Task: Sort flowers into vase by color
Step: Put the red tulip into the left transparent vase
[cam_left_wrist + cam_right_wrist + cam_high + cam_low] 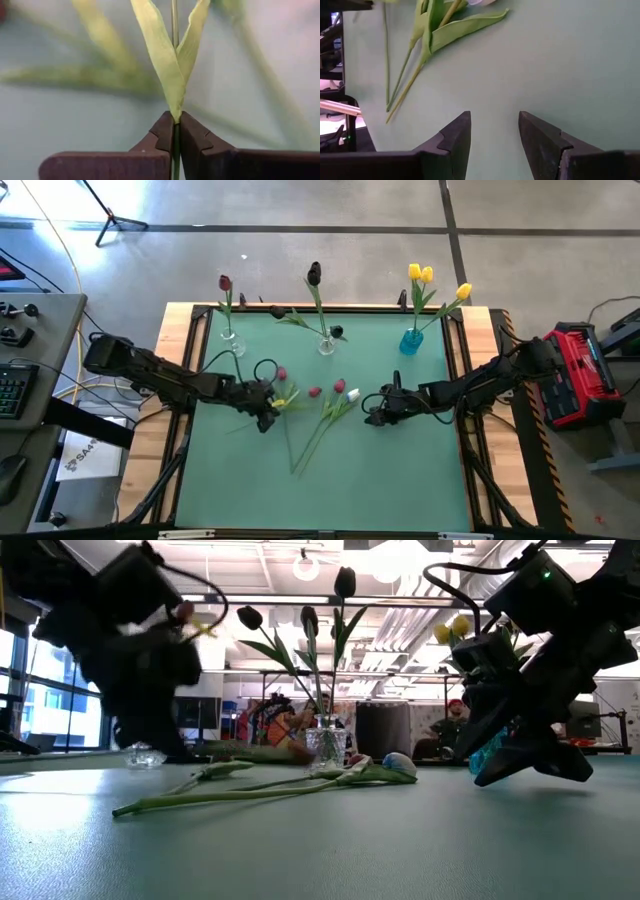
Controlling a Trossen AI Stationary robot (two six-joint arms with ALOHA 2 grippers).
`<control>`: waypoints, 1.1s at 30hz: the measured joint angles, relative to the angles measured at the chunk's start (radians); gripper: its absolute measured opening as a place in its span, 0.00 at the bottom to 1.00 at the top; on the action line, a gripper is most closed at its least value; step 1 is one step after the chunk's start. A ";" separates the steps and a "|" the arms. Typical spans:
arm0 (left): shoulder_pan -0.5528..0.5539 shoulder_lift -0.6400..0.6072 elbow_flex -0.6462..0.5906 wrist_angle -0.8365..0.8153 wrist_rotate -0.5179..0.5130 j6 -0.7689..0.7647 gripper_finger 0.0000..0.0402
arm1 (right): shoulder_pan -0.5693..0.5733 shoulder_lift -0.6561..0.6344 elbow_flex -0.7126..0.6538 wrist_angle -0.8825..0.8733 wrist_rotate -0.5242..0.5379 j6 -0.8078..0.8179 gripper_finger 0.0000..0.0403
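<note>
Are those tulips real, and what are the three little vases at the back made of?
The tulips look artificial: their leaves are stiff, evenly coloured and matte, like fabric or plastic, on thin wire-like stems. The left vase and middle vase look like clear glass, see-through with bright glints; clear plastic is possible. The right vase looks like blue-tinted glass, translucent and shiny.

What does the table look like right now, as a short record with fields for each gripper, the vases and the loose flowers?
left gripper: shut on a thin green flower stem, left of table centre
right gripper: open, empty, low over the green mat, right of centre
vases: three along the far edge; left vase holds a dark red tulip, middle vase black tulips, blue vase yellow tulips
loose flowers: several lying on the mat between the grippers, pink, red and white heads
</note>
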 joint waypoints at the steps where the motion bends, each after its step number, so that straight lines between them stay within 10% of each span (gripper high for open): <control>1: 0.000 -0.016 0.001 0.013 -0.005 -0.007 0.01 | 0.000 0.000 0.000 -0.003 0.000 0.000 0.39; 20: 0.003 -0.477 0.003 0.072 -0.259 0.089 0.00 | 0.000 0.000 0.000 -0.013 0.001 0.001 0.39; 33: 0.096 -0.799 0.003 0.112 -0.698 0.597 0.00 | -0.001 0.000 0.000 -0.014 0.019 0.030 0.39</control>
